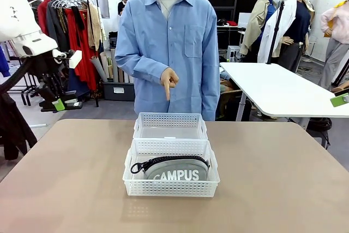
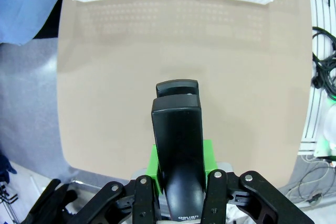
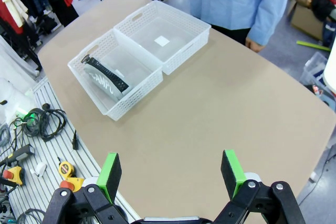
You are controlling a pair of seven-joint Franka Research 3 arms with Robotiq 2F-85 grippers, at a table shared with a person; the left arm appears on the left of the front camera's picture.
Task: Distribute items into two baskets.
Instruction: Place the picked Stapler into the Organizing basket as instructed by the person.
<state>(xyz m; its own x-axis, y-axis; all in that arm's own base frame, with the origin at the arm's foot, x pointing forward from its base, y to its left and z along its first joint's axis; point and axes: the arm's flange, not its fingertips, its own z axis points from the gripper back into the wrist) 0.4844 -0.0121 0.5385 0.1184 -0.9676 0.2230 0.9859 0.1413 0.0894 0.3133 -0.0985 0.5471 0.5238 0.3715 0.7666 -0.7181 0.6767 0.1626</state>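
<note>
Stapler [image 2: 177,150] in left gripper [image 2: 181,182] points basketward.

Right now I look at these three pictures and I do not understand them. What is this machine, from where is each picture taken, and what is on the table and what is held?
This is a robot with two arms at a brown table, facing a person in a blue shirt who points a finger downward.

The front picture looks across the table at the person. The other two come from cameras on the robot's wrists, looking along each arm's jaws.

On the table stand two white perforated plastic baskets, end to end. The nearer one holds a grey fabric pouch lettered CAMPUS. The farther one looks empty except for a small white label.

The left gripper is shut on a small black stapler, held above the table. The right gripper is open and holds nothing.
</note>
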